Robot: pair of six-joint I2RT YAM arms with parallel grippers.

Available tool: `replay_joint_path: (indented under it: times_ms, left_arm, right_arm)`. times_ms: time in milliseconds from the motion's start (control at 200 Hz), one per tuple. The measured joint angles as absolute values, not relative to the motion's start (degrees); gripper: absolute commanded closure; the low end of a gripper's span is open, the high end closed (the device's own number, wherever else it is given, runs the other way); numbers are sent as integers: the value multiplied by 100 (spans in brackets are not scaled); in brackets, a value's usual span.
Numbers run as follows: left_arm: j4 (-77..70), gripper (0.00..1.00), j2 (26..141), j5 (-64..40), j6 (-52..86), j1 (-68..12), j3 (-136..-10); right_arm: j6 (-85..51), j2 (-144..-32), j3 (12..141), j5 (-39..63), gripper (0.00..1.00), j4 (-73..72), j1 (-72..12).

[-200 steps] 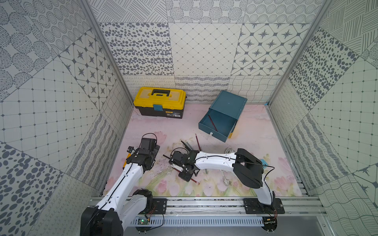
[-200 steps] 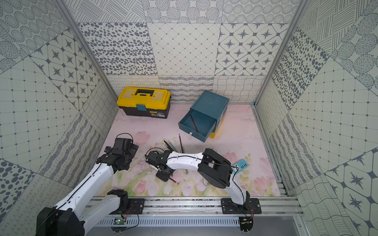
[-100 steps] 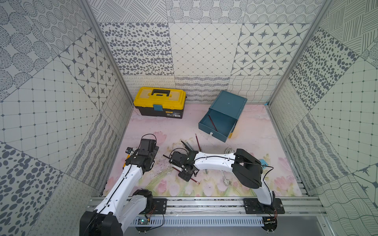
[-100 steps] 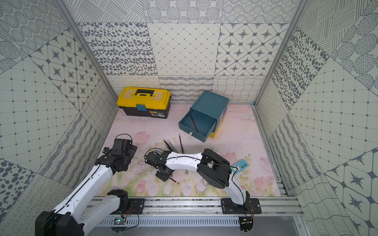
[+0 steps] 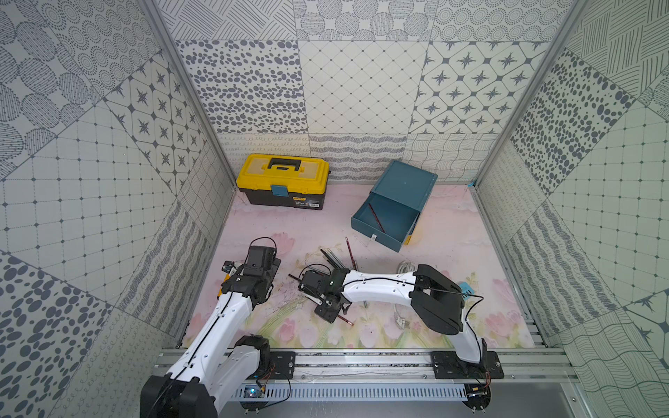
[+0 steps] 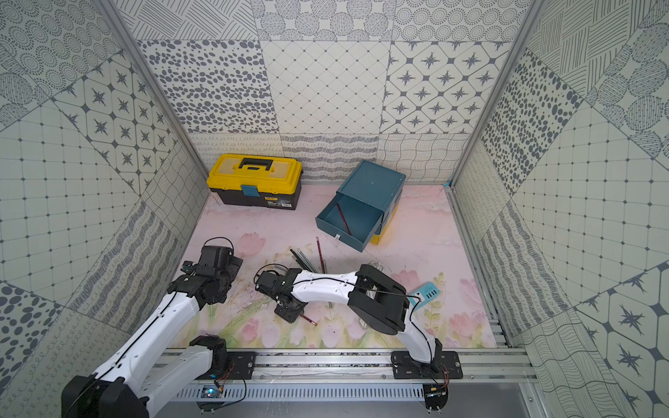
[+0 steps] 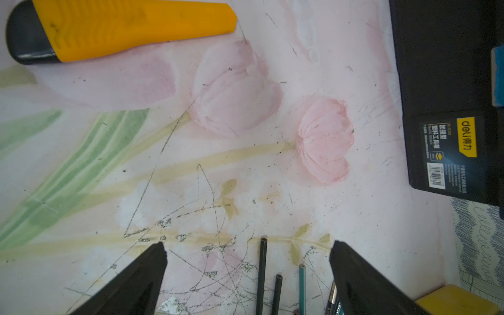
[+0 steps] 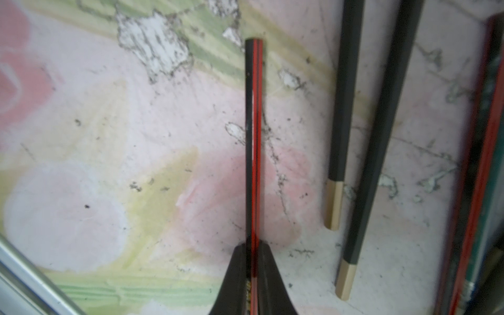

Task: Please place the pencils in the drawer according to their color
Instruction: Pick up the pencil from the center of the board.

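My right gripper (image 8: 252, 251) is shut on a red-and-black pencil (image 8: 253, 136), which lies low over the mat and points away from the jaws. In both top views this gripper (image 5: 327, 307) (image 6: 289, 311) sits at the front middle of the mat, and the pencil's end (image 5: 345, 320) pokes out beside it. More pencils (image 5: 331, 255) (image 6: 300, 258) lie loose behind it; two black ones (image 8: 343, 109) are next to the held one. The teal drawer chest (image 5: 405, 184) stands at the back right, its top drawer pulled out with one red pencil (image 5: 376, 217) inside. My left gripper (image 7: 248, 244) is open over the mat, with black pencil ends (image 7: 262, 272) between its fingers.
A yellow-and-black toolbox (image 5: 282, 181) stands against the back wall, left of the chest. An orange tool with a black tip (image 7: 122, 27) lies near my left arm. A white cable (image 5: 403, 269) and a small light-blue item (image 5: 467, 289) lie by my right arm.
My right gripper has closed on the red-and-black pencil. Both arms have stayed almost where they were.
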State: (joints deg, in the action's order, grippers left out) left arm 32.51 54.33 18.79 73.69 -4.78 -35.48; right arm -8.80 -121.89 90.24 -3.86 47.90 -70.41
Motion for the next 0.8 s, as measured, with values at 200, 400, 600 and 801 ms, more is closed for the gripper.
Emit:
replay_joint_path:
  times_ms: [200, 400, 600, 801]
  left_arm:
    - [3258, 1, 5433, 1887, 7369, -478, -3573]
    - [3262, 1, 5428, 2005, 7367, -478, -3583]
    - [3262, 1, 5428, 2106, 7347, -478, -3583]
    - [3262, 1, 5430, 2112, 7312, -478, -3586]
  right_arm:
    - [-847, -12143, 9019, -502, 100, 4842, -7052]
    - [-823, -11992, 9004, -622, 100, 5081, -7006]
    - [-784, -11568, 9008, -749, 100, 5135, -6901]
    - [-703, -11255, 9284, -808, 100, 5210, -6624]
